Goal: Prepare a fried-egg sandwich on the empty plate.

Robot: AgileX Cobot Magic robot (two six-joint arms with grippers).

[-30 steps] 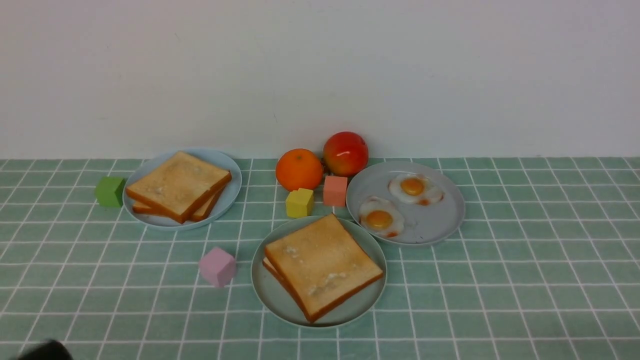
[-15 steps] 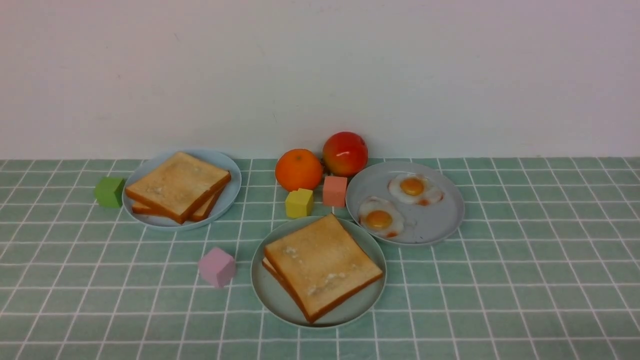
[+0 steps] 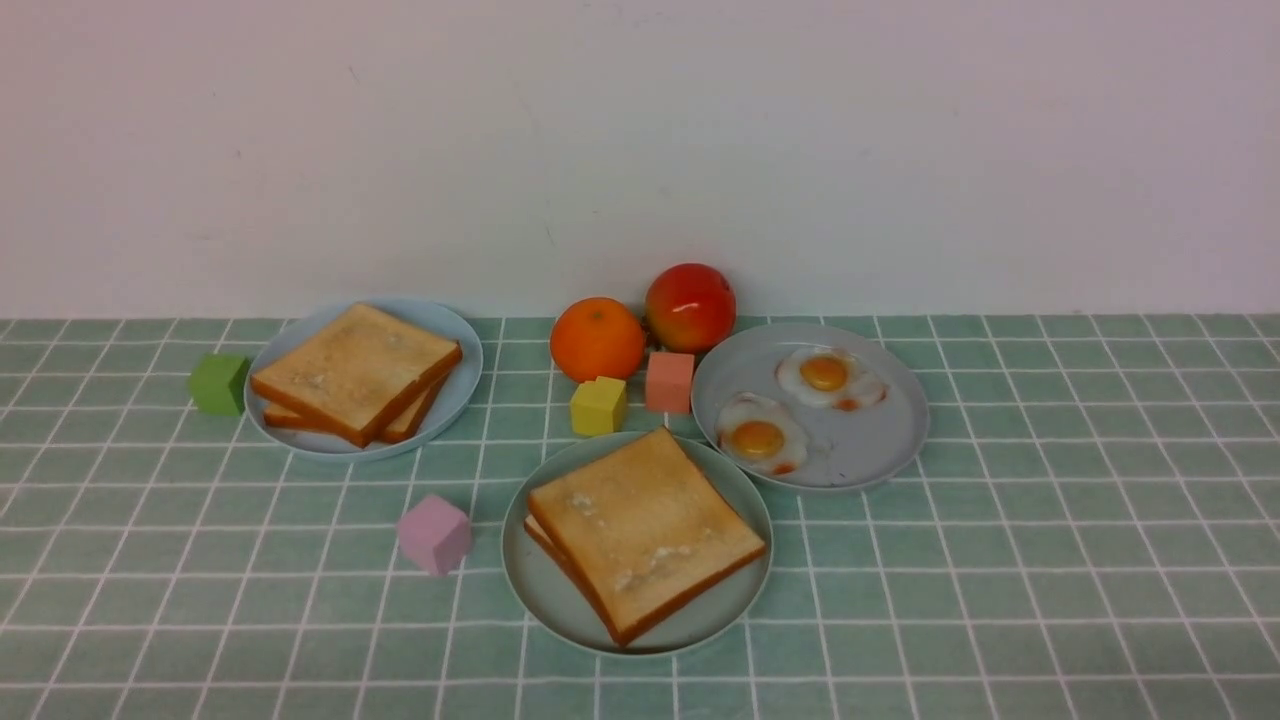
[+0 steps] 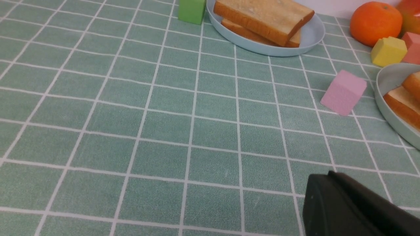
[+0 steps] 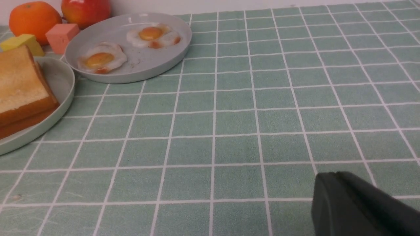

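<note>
The sandwich (image 3: 645, 530) lies on the pale mint-green plate (image 3: 560, 610) in the middle front: two golden toast slices stacked, with the filling between them hidden apart from a pale sliver at its left corner. The plate's rim also shows in the left wrist view (image 4: 387, 82) and in the right wrist view (image 5: 62, 82). My left gripper (image 4: 328, 178) is shut and empty, low over the cloth, short of a pink cube (image 4: 343, 91). My right gripper (image 5: 331, 177) is shut and empty over bare cloth to the right of the plates. Neither gripper shows in the front view.
A pale blue plate (image 3: 455, 395) with two toast slices (image 3: 355, 370) stands at the back left. A grey plate (image 3: 870, 440) holds two fried eggs (image 3: 757, 438). An orange (image 3: 597, 338), an apple (image 3: 690, 305) and yellow (image 3: 598, 405), salmon (image 3: 669, 381), green (image 3: 219, 382) and pink (image 3: 434, 533) cubes lie around.
A dark piece of my left arm at the bottom left corner of the front view has drawn back out of sight. Nothing on the table has moved.
</note>
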